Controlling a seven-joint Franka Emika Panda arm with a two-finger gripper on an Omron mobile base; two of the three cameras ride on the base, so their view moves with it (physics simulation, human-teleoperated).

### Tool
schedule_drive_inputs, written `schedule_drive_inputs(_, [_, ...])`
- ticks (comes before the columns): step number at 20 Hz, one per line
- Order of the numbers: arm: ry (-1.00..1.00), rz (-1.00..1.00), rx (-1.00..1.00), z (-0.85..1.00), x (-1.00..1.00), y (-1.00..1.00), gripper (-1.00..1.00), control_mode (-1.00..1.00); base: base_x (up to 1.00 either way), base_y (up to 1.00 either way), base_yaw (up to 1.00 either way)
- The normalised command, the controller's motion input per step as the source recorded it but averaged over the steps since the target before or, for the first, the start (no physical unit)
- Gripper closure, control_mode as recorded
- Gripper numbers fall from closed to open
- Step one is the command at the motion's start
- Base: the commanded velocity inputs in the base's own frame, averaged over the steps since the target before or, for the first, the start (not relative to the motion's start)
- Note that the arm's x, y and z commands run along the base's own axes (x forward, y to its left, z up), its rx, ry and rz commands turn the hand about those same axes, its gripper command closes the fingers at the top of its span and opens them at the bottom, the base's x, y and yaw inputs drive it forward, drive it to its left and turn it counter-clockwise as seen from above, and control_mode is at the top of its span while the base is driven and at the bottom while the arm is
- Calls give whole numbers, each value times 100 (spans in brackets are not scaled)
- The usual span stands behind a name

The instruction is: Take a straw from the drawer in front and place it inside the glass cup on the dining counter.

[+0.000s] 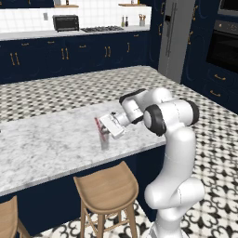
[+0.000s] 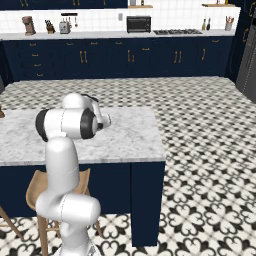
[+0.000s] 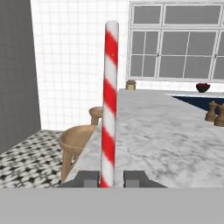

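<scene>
Left base view: the white arm is reaching left over the dining counter (image 1: 51, 144), its gripper (image 1: 106, 131) sitting right at the glass cup (image 1: 104, 141). The cup is standing upright on the marble near the counter's front edge, above a wooden stool (image 1: 108, 188). A short bit of the straw (image 1: 98, 125) is showing pink-red just above the cup rim, tilted, beside the hand. Whether its lower end is sitting inside the cup is too small to tell here. Another stool (image 1: 7, 218) is poking in at the lower left corner. A toaster oven (image 1: 65, 22) is sitting on the far worktop along the tiled wall.

Right base view: the arm's elbow and forearm are blocking the hand, so the jaws can't be read here. The dining counter (image 2: 130, 137) is running left to right behind the arm, with a stool (image 2: 37, 187) partly hidden behind the arm's lower links.

Hand view: the two dark fingertips (image 3: 89, 178) are standing at the bottom with the straw (image 3: 109, 100), red and white striped up close, running straight up between them. The jaws are open around the straw, not gripping it, a clear gap showing on the right. Beyond it the marble counter (image 3: 166, 135) is stretching away, two stools (image 3: 76, 142) lined up along its left side, windows on the back wall.
</scene>
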Motion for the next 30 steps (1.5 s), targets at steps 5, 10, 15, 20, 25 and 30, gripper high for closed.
schedule_drive_inputs(5, [-3, 0, 0, -1, 0, 5, -100, -100, 0, 0, 0])
schedule_drive_inputs(10, [-7, 0, 0, 5, -1, -1, -100, -100, 0, 0, 0])
schedule_drive_inputs(15, [-9, 0, 0, 55, -15, -7, -100, -100, 0, 0, 0])
schedule_drive_inputs(20, [-13, 0, 2, 94, -27, -7, -100, -100, 0, 0, 0])
schedule_drive_inputs(25, [-46, 0, -8, 95, -93, -5, -100, -100, 0, 0, 0])
schedule_drive_inputs(30, [-72, 0, -30, 55, -100, -12, -100, -100, 0, 0, 0])
